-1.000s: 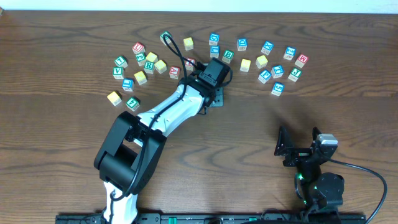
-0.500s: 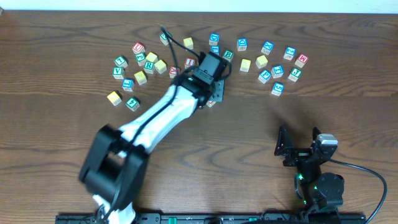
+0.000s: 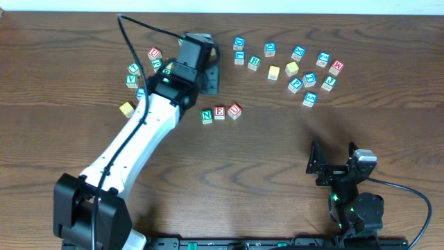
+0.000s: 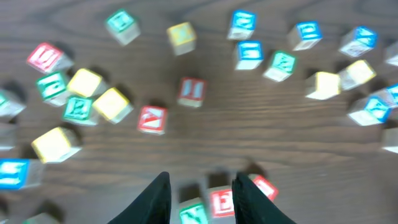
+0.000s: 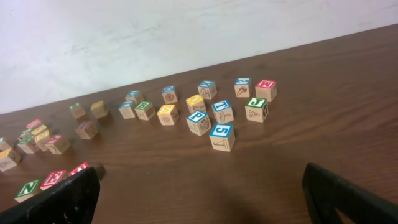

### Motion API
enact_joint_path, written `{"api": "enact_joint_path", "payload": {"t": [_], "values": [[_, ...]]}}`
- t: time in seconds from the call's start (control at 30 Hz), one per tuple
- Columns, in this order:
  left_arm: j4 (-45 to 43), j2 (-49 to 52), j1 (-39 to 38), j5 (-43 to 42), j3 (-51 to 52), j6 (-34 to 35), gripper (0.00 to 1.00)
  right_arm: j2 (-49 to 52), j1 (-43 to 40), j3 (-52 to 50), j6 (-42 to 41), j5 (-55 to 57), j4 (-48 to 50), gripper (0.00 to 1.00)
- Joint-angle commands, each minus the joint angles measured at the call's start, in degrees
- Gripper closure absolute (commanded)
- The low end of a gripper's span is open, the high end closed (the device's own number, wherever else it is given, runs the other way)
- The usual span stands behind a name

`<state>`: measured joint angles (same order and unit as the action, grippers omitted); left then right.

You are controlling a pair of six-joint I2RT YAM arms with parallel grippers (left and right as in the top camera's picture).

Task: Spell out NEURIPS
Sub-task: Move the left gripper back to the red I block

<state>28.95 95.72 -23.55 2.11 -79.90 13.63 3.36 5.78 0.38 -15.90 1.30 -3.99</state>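
Letter cubes (image 3: 220,113) in row: three.

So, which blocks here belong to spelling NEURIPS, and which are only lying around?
Belong: N block, E block, U block in a row; P block.
Lying around: M block, V block.
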Motion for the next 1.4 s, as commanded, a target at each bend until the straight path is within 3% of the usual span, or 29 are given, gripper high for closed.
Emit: {"api": "enact_joint_path", "payload": {"t": [0.0, 0.7, 1.1, 1.17, 1.27, 1.37], "values": [[1.16, -0.61, 2.43, 0.94, -0.48, -1.18, 0.68, -0.07, -0.55, -0.07, 0.26, 0.26, -0.15, 0.01], [5.95, -0.59, 5.53, 0.94, -0.48, -1.14, 0.68, -0.07, -0.55, -0.07, 0.26, 0.26, -0.15, 0.01], [4.48, -0.39, 5.53, 0.9, -0.48, -1.2, 0.68, -0.07, -0.55, -0.07, 0.26, 0.26, -0.15, 0.01], [1.49, 0.2, 5.53, -2.01, -0.48, -4.37, 0.68, -0.07, -0.55, -0.07, 0.26, 0.26, -0.15, 0.01], [-3.15, 1.51, 5.53, -5.92, -1.11, -7.45, 0.58, -0.07, -0.55, -0.07, 0.26, 0.26, -0.15, 0.01], [-1.73, 5.51, 5.53, -5.97, -6.64, -8.57, 0.52, -0.07, -0.55, -0.07, 0.26, 0.26, -0.13, 0.01]]}}
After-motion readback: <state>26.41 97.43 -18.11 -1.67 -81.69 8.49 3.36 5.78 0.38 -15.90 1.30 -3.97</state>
